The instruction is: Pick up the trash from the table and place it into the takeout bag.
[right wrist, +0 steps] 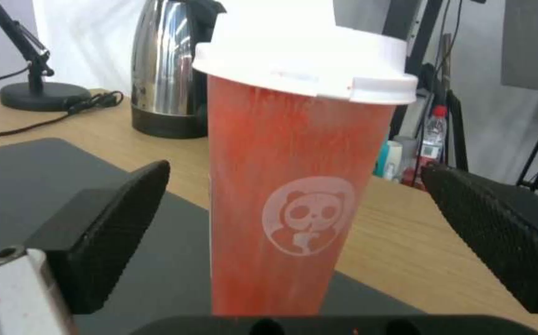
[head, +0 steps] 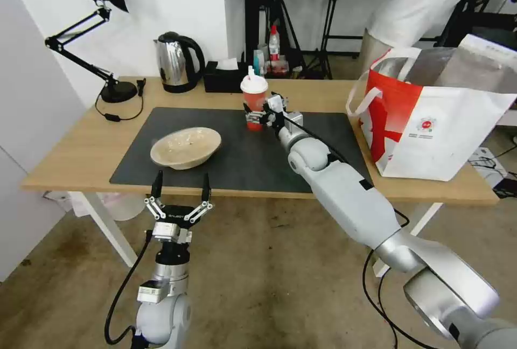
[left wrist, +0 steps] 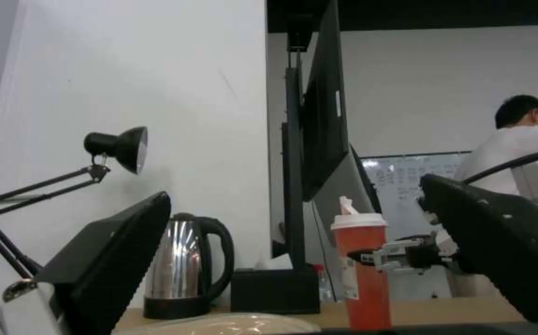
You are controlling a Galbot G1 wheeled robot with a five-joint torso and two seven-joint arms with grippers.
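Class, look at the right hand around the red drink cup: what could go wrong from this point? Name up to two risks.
1. The red drink cup is tall and narrow; the open right hand straddles it, so an off-centre close might tip it on the dark mat.
2. The kettle and tissue box stand close behind, so overreaching could bump them.

Surfaces on the desk: wood grain, matt mat, polished steel, paper and plastic.

The desk [head: 75, 160] has a light wood-grain top under a matt dark grey mat [head: 242, 160]. The kettle [head: 173, 63] is mirror-polished steel with a glossy black plastic handle. The red cup [right wrist: 294, 204] looks like smooth paper, its white lid [right wrist: 306, 65] plastic. The right end effector [head: 257, 116] has rough, textured black pads [right wrist: 498, 228]. The takeout bag [head: 431, 128] is smooth white, with silvery foil-like lining.
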